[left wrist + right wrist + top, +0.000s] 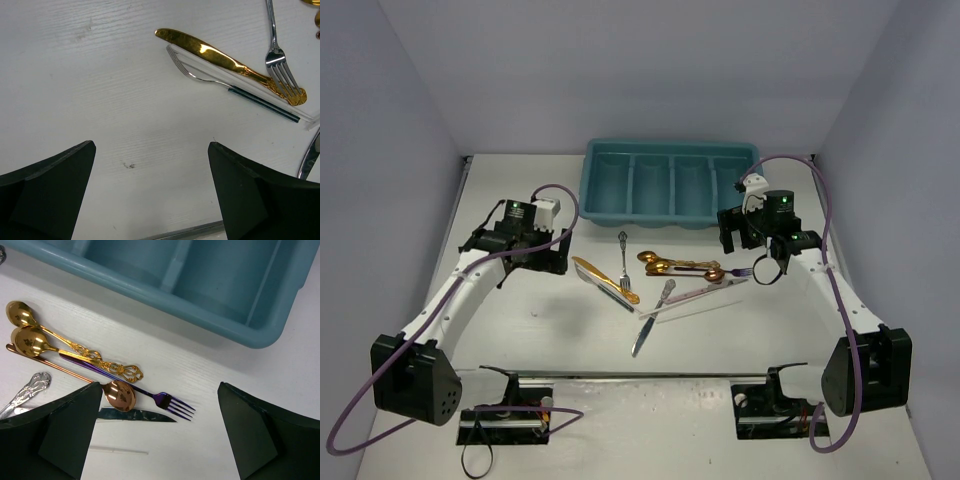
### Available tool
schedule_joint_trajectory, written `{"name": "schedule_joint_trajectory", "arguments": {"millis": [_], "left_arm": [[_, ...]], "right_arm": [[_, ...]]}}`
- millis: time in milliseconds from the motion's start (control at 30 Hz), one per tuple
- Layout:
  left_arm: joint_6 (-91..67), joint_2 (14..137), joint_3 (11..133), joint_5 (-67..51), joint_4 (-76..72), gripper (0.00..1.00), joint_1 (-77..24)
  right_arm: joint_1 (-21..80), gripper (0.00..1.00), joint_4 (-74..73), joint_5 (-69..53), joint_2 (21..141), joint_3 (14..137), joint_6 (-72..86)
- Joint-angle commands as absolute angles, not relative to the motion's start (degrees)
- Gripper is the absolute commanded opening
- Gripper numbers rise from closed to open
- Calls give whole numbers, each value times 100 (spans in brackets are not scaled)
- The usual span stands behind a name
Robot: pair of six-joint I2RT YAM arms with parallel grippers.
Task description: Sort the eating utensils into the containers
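- Left gripper: jaws spread wide, gripping nothing; it hangs over bare table, to the left of the utensils.
- Right gripper: jaws spread wide, gripping nothing; it hangs over the right end of the utensil cluster, just in front of the tray's right corner.
- Tray: teal, 4 long compartments side by side; it sits at the far middle of the table.
- Utensils: all lie on the table in front of the tray; none is in a compartment.
- Gold knife: lies diagonally alongside a dark-handled fork; the tines of a silver fork overlap the knife's handle end.
- Gold spoons: 2, side by side, handles overlapping.
- Copper spoon: bowl touching the purple fork; a silver knife lies just beside both.
- Pale stick: lies flat near the silver knife, apart from it.
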State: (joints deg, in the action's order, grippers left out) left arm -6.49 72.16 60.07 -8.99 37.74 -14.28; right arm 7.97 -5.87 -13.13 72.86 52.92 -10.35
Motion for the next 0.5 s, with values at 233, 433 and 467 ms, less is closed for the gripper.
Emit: {"name": "schedule_joint_trajectory", "arguments": {"millis": [233,433,467], "left_arm": [[-1552,7119,5900,-71,3560,94,-1444],[-1742,7185,5651,-167,3640,93,-1738],[-1765,7233,5645,-174,3659,94,-1816]], "right_arm": [[817,100,-328,-1365,7295,5244,-1058],[817,100,-281,-1326,7376,5213,-1081],[817,100,-281,-1316,7393,5221,-1082]]}}
